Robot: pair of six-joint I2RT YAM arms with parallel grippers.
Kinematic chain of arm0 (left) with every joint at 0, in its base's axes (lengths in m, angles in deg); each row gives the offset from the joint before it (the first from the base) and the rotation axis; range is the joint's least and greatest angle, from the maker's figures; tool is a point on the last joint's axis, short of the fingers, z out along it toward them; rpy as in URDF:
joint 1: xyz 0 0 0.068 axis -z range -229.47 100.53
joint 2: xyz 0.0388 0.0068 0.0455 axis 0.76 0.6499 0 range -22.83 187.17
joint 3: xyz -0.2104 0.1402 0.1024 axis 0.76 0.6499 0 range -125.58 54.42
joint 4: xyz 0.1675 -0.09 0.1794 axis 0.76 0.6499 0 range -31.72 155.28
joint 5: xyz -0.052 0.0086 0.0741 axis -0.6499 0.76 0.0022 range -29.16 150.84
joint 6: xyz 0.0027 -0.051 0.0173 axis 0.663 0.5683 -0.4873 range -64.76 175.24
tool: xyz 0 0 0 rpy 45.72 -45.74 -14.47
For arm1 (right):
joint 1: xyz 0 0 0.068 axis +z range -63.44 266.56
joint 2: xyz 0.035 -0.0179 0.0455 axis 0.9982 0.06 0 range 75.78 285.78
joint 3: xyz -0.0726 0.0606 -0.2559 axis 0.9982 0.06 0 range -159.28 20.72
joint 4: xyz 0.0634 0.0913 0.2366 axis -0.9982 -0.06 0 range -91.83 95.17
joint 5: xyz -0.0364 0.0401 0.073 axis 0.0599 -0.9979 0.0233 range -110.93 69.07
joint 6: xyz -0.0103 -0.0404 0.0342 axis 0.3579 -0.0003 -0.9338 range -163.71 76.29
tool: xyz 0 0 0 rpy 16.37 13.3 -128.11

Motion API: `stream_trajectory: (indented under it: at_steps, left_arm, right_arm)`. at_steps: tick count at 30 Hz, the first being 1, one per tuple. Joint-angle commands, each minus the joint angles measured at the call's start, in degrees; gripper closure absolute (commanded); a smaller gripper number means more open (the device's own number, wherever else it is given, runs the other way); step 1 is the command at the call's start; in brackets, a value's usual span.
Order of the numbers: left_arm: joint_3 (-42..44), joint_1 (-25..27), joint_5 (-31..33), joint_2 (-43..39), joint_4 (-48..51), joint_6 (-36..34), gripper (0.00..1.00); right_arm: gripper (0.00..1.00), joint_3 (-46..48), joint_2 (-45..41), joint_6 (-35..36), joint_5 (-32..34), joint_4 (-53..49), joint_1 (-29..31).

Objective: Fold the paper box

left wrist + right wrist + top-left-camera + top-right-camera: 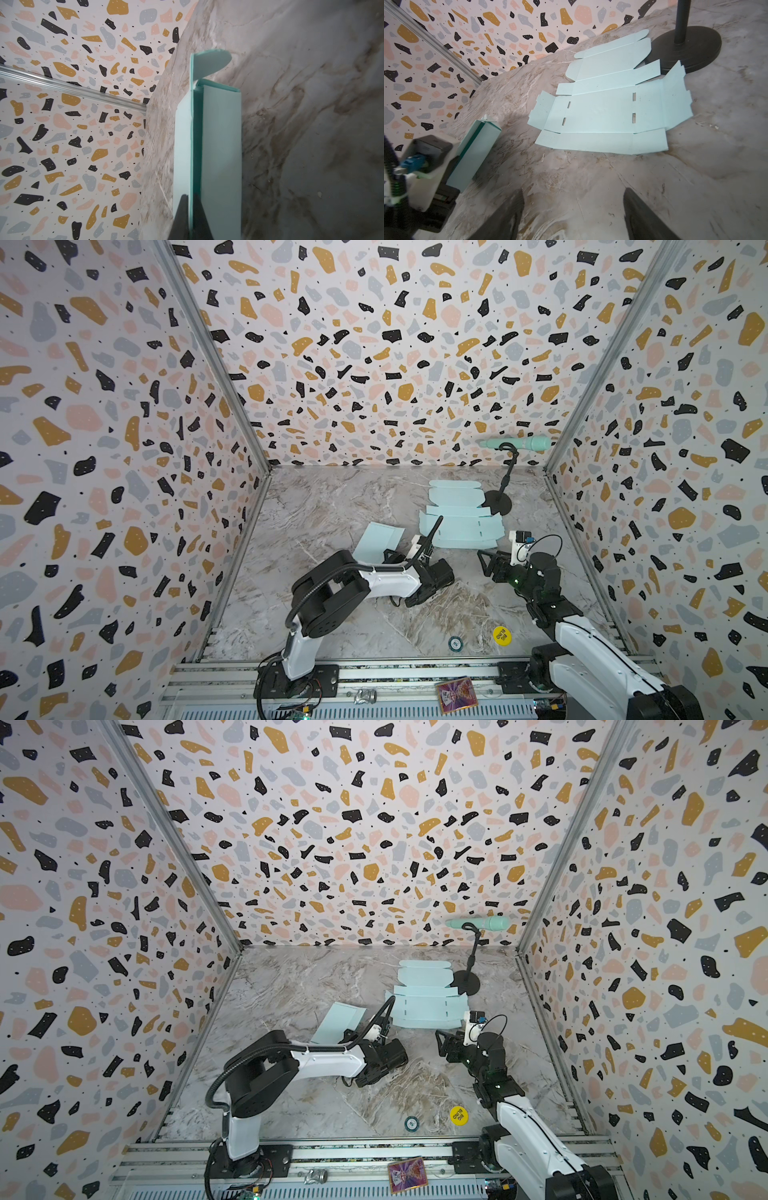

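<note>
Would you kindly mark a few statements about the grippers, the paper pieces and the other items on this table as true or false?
1. The left gripper is shut on the folded box. True.
2. The right gripper holds the flat sheet. False: the right gripper is open, empty and apart from the sheet.
3. A black stand rises beside the flat sheet. True.
4. The yellow disc lies on the flat sheet. False: the yellow disc lies on the bare table, near the front rail.

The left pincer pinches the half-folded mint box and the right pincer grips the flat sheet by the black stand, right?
Not quite: the right pincer is open and empty, the flat sheet lying beyond it, as the right wrist view shows. The left pincer does pinch the half-folded mint box.
</note>
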Motion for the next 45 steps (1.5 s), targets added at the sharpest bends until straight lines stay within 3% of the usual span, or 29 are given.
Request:
stream_trajectory:
  at_steps: [1,6,12,16,21,30,35,41,45]
  left_arm:
    - [1.9,-0.7,-6.3,-8.4,-2.6,-4.0,1.00]
    - [6.1,-1.4,-23.3,-22.8,-8.2,-13.2,1.00]
    - [8.7,-2.4,-40.5,-31.3,-8.7,-22.5,1.00]
    - [11.8,-2.5,-47.4,-35.4,-11.7,-27.1,1.00]
    - [12.3,-3.3,-53.9,-36.2,-13.1,-30.2,1.00]
    - [12.3,-3.3,-56.4,-31.9,-14.0,-31.1,1.00]
    - [12.8,-3.3,-57.7,-31.1,-15.8,-31.3,1.00]
    - [12.7,-3.4,-58.6,-29.0,-17.8,-31.4,1.00]
    - [12.4,-3.4,-59.6,-27.9,-19.7,-30.7,1.00]
  right_arm:
    - [0.24,-1.8,-1.5,2.6,-0.9,-0.8,1.3]
    - [0.24,-3.6,-1.7,8.6,1.1,0.7,10.4]
    - [0.23,-3.4,-0.7,16.8,-1.2,8.1,19.9]
    - [0.22,-4.6,1.5,20.0,-3.6,9.8,22.9]
    - [0.21,-5.5,2.5,17.5,-5.3,12.3,23.0]
    - [0.25,-10.8,10.2,22.4,-2.0,7.4,23.0]
    - [0.35,-11.3,14.4,23.5,-2.0,7.4,23.1]
    - [0.35,-9.9,17.2,22.4,-4.1,9.8,23.5]
    - [0.35,-11.0,20.5,20.8,-1.8,9.1,23.6]
